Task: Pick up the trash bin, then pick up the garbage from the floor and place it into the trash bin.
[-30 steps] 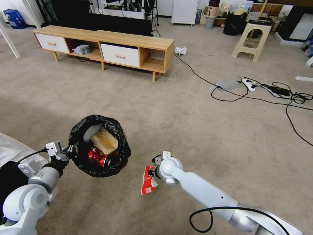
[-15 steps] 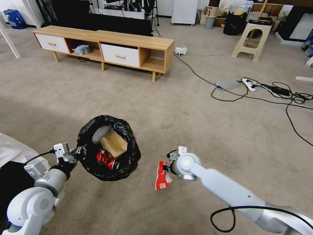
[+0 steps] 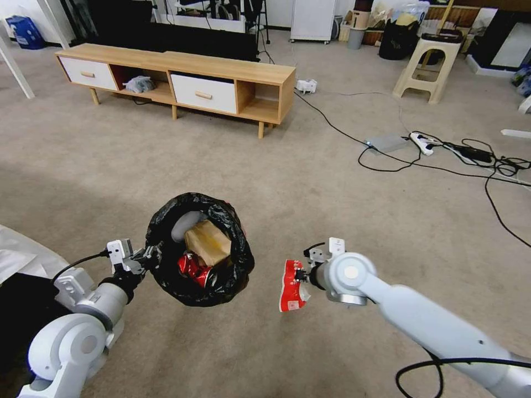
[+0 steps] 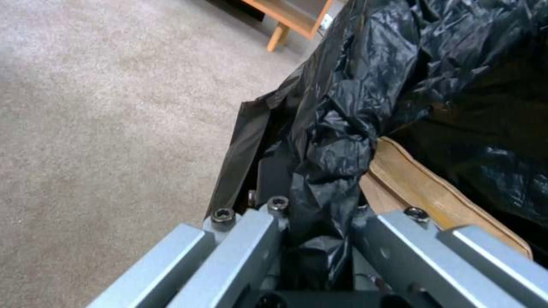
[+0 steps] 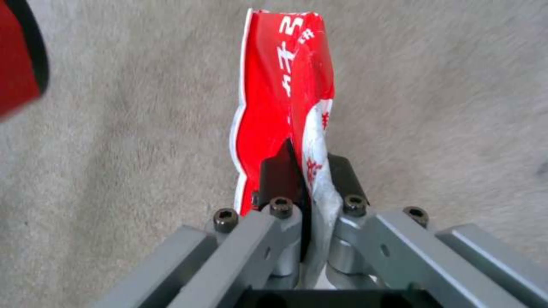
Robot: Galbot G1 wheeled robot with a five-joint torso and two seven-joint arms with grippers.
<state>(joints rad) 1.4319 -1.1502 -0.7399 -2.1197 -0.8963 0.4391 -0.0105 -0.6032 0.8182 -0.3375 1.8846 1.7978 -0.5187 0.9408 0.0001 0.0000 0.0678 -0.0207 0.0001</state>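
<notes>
Trash bin (image 3: 200,249) and wrapper (image 3: 291,286) farther right

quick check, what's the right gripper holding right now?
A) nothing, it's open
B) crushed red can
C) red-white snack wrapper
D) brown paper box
C. The right gripper is shut on the red-white snack wrapper, which hangs off the floor beside the trash bin; the crushed red can and brown paper box already lie inside the bin, whose bagged rim the left gripper clamps.

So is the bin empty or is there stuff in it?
Not empty. Inside the bin, held up by the left pincer, lie a brown paper box and a crushed red can.
</notes>
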